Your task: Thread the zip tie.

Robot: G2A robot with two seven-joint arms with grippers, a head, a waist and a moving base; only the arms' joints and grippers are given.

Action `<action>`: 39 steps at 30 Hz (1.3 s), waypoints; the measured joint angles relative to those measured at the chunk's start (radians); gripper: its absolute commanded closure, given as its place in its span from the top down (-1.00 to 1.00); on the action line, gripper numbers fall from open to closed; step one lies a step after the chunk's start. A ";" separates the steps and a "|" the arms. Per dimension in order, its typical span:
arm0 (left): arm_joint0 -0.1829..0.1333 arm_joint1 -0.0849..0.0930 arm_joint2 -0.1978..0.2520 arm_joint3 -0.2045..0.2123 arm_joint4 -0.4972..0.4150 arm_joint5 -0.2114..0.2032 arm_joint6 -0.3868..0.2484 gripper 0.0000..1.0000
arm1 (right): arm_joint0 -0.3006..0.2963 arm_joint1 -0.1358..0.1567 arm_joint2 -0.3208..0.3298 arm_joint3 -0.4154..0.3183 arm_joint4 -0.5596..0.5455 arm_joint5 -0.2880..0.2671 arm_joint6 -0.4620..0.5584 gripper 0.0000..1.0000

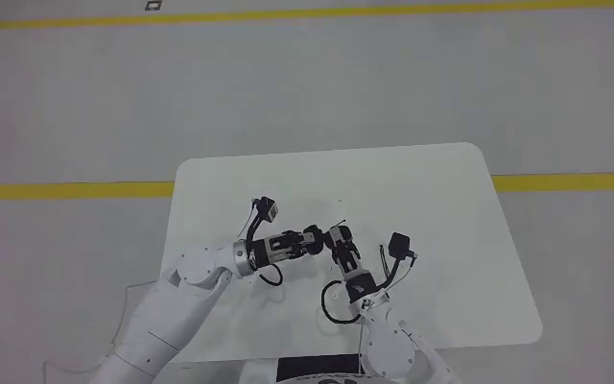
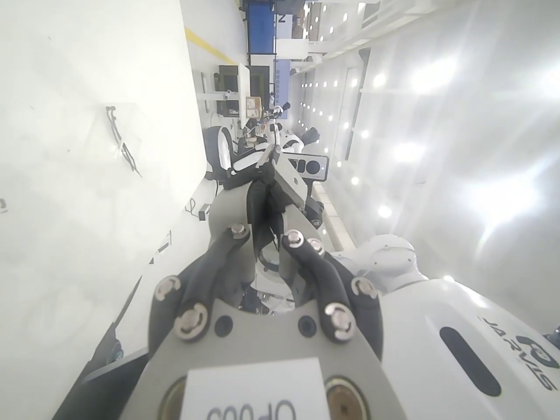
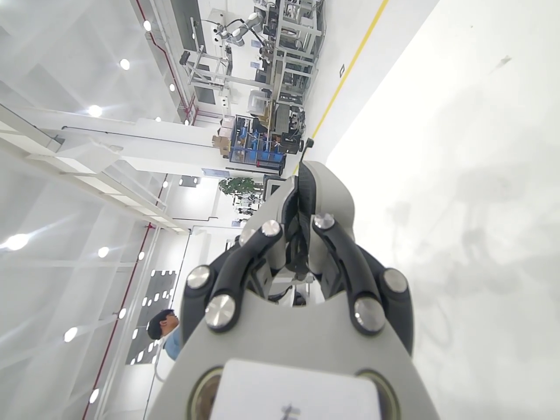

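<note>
Over the middle of the white table [image 1: 432, 192] the two grippers meet tip to tip. My right gripper [image 3: 302, 176] is shut on a thin black zip tie, whose small square head [image 3: 309, 142] sticks out just past the fingertips. My left gripper [image 2: 262, 181] is shut as well, and a thin strip of the zip tie [image 2: 269, 155] runs out of it toward the other gripper. From above, the left gripper [image 1: 315, 240] comes in from the left and the right gripper [image 1: 334, 234] from the near edge. How the tie runs between them is hidden.
A few thin dark pieces [image 2: 122, 146] lie flat on the table beyond the grippers. The table's far and right parts are bare white surface. Grey floor with yellow lines surrounds it.
</note>
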 measured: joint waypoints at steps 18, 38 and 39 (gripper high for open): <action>0.027 0.043 -0.082 -0.069 0.007 0.098 -0.235 -1.00 | -0.007 0.015 0.082 -0.054 -0.005 -0.021 0.117 1.00; 0.068 0.082 -0.214 0.003 -0.163 0.018 -0.447 -1.00 | 0.018 0.042 0.240 0.027 0.395 -0.150 0.552 1.00; 0.065 0.083 -0.216 0.017 -0.185 0.011 -0.478 -1.00 | 0.025 0.044 0.246 0.040 0.438 -0.156 0.604 1.00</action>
